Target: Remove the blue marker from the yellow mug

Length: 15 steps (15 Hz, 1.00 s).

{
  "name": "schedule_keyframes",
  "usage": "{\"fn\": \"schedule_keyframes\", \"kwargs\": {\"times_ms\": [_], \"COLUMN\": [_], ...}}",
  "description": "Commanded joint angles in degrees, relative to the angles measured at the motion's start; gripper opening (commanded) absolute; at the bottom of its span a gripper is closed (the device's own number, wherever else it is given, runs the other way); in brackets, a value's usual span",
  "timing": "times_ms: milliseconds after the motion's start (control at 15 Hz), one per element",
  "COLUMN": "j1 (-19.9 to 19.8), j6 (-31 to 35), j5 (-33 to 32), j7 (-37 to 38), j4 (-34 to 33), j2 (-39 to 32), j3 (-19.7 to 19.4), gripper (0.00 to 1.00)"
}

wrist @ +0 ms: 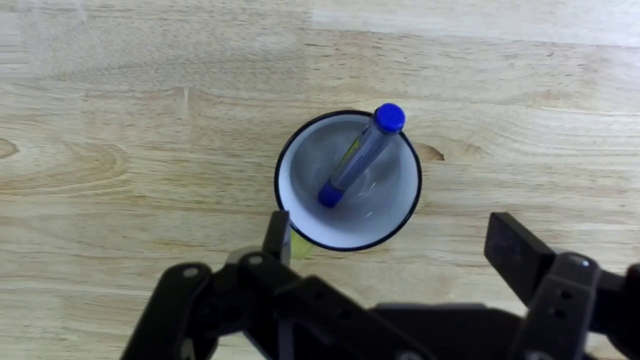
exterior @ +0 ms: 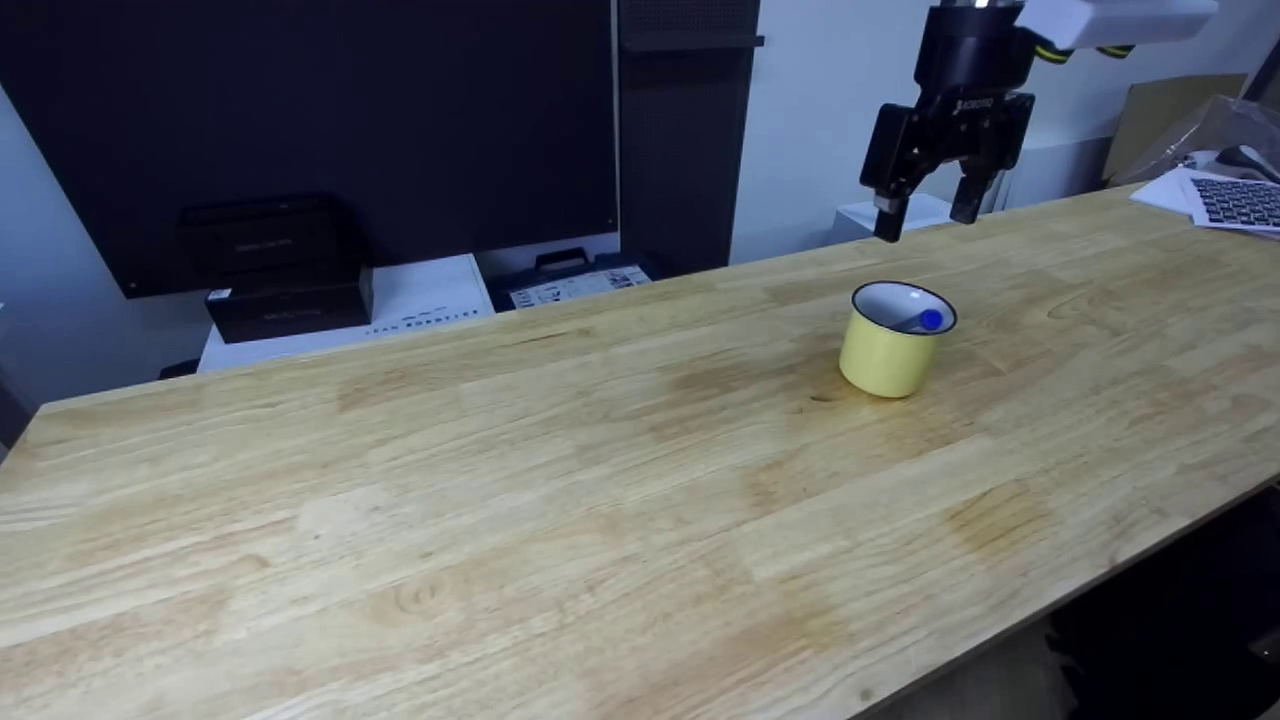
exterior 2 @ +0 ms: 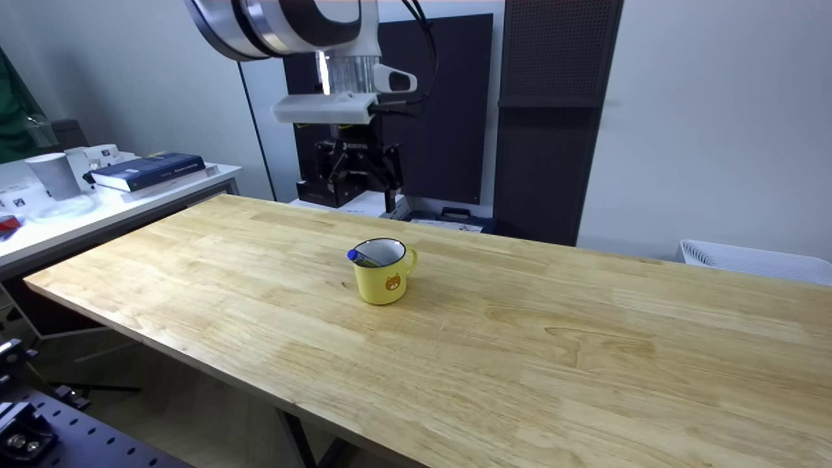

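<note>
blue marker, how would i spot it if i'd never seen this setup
Find the long wooden table, then the yellow mug standing on it. The blue marker leans inside that mug, one end reaching over the dark rim. Its bright blue ends set it apart from the mug's yellow outside and whitish inside.

marker (wrist: 361,156) in mug (exterior: 885,362), table (exterior: 500,520) beneath, end effector (exterior: 928,222) above
</note>
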<state>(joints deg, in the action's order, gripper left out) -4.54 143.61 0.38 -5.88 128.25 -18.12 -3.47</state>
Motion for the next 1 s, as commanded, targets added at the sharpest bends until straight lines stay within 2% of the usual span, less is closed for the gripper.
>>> {"fn": "schedule_keyframes", "kwargs": {"times_ms": [0, 533, 933], "j1": [0.7, 1.0, 0.2], "j6": [0.8, 5.7, 9.6], "j5": [-1.1, -0.1, 1.2], "j7": [0.4, 0.1, -0.1], "j4": [0.9, 3.5, 7.7], "j2": [-0.6, -3.4, -2.8], "j3": [0.6, 2.4, 2.7], "gripper": [1.00, 1.00, 1.00]}}
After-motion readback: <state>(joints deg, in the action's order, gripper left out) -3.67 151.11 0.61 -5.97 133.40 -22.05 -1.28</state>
